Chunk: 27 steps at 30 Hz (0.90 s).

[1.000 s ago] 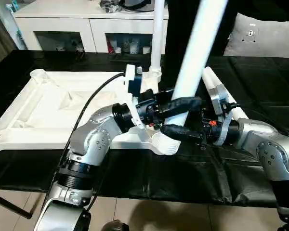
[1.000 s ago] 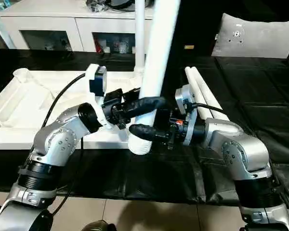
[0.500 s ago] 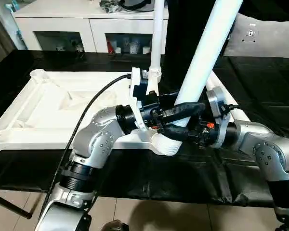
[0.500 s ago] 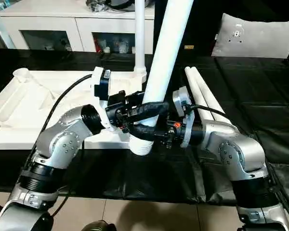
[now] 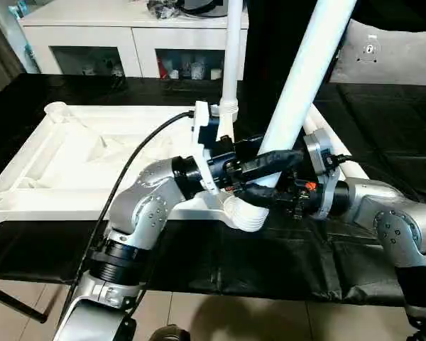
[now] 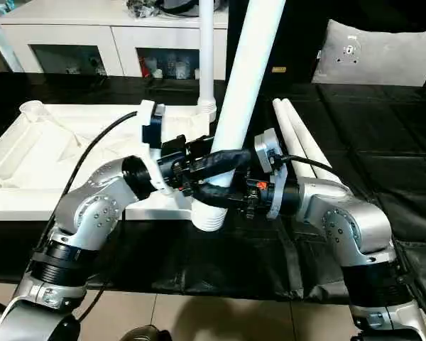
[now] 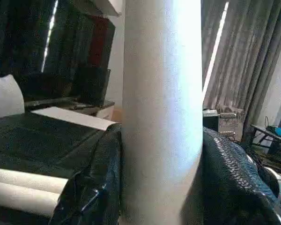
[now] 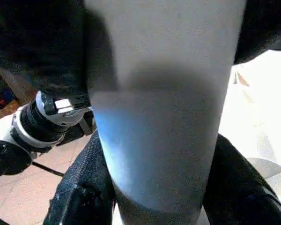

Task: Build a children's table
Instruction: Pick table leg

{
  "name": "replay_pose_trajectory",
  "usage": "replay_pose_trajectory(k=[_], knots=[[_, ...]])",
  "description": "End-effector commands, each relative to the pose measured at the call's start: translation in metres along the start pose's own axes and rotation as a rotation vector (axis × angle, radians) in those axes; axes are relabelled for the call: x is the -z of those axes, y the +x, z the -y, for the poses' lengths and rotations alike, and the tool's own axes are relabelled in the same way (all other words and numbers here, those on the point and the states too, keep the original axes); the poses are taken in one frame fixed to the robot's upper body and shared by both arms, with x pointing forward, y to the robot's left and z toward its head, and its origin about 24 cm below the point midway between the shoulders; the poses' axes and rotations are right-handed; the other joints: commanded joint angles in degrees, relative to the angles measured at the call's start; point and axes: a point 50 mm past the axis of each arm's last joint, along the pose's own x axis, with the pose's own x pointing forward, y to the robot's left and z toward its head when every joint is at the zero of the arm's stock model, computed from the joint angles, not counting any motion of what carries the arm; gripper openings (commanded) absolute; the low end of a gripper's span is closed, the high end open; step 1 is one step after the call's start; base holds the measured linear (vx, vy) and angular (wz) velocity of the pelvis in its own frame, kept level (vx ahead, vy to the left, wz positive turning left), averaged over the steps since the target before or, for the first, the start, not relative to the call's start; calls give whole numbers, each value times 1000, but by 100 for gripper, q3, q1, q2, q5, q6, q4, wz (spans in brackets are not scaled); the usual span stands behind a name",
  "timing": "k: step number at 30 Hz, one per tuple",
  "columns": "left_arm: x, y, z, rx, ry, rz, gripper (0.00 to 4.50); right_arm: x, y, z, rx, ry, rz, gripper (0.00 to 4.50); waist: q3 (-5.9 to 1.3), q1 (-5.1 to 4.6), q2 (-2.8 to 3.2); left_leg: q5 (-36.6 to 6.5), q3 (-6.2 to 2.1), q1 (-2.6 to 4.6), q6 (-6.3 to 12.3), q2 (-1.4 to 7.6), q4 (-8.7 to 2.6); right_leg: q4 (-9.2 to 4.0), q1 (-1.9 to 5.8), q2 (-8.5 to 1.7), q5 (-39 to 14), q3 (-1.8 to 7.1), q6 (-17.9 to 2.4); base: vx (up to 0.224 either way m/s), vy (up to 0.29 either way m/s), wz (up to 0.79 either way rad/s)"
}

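The children's table top (image 5: pixel 92 156) lies underside up on the black-covered surface. One white leg (image 5: pixel 232 57) stands upright in its far right corner socket. A second leg (image 5: pixel 305 71) leans to the right, its foot not yet in the near right corner socket (image 5: pixel 245 213). My left gripper (image 5: pixel 273 162) is shut around this leg from the left, and my right gripper (image 5: pixel 259 193) is shut on it just below, from the right. In each wrist view the leg (image 7: pixel 161 112) (image 8: pixel 164 117) stands between black fingers (image 7: pixel 98 187) (image 8: pixel 79 197). Two more legs (image 6: pixel 295 128) lie side by side to the right of the top.
A white cabinet (image 5: pixel 128 35) with glass doors stands behind the work surface (image 5: pixel 270 263). A grey cushion (image 5: pixel 390 50) rests at the back right. The surface's front edge runs just below my arms, with tiled floor beneath.
My right gripper has closed its fingers onto the leaning leg. The leg has shifted a little to the right, and its foot now sits nearer the corner socket.
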Motion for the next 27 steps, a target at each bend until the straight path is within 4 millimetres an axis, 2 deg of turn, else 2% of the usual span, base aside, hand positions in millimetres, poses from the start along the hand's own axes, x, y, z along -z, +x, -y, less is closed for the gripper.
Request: replay_pose_trajectory(k=[1, 4, 5, 7, 10, 12, 15, 18, 24, 27], knots=[[-1, 1, 5, 40, 14, -26, 259, 3, -3, 2, 31, 20, 0, 196, -427, 7, -107, -786, -139, 152, 265, 352, -348, -442, 242, -520, -1128, 281, -1020, 0, 0, 0], [0, 1, 13, 92, -3, -36, 265, 6, -2, 3, 52, 21, 2, 196, -429, 6, -107, -773, -142, 152, 276, 357, -351, -430, 238, -516, -1055, 279, -1043, 0, 0, 0], [1, 1, 16, 109, 5, -57, 279, 9, 0, 5, 76, 15, -11, 195, -428, 9, -83, -805, -144, 155, 263, 359, -353, -437, 234, -518, -1088, 280, -1043, 0, 0, 0], [3, 1, 19, 123, 16, -85, 302, 13, 2, 7, 100, 4, -31, 195, -424, 0, -86, -892, -150, 161, 194, 363, -366, -436, 224, -519, -1177, 282, -1025, 0, 0, 0], [5, 1, 21, 138, 40, -127, 312, 16, 6, 10, 133, -27, -28, 194, -412, -10, -91, -976, -147, 162, 131, 356, -376, -451, 222, -517, -1287, 286, -979, 0, 0, 0], [5, 2, 22, 140, 62, -141, 342, 16, 9, 13, 168, -57, -20, 194, -415, -13, -77, -1001, -149, 168, 107, 356, -379, -449, 210, -519, -1311, 291, -963, 0, 0, 0], [-1, 5, 23, 129, 54, -85, 349, 16, 16, 21, 275, -72, 3, 194, -410, -20, -79, -998, -148, 166, 73, 356, -388, -445, 202, -522, -1279, 291, -982, 0, 0, 0], [-1, 7, 25, 129, 56, -81, 384, 16, 19, 24, 309, -87, -12, 193, -422, -23, -77, -993, -153, 175, 62, 360, -386, -425, 211, -515, -1153, 289, -1000, 0, 0, 0], [4, 12, 30, 148, 51, -97, 387, 18, 26, 26, 334, -139, -53, 193, -414, -48, -73, -1023, -149, 163, 91, 350, -390, -435, 223, -514, -1152, 295, -971, 0, 0, 0], [3, 12, 32, 163, -15, -49, 387, 20, 28, 27, 347, -145, -37, 193, -411, -71, -73, -1066, -144, 164, 90, 347, -391, -433, 215, -513, -1171, 296, -995, 0, 0, 0]])
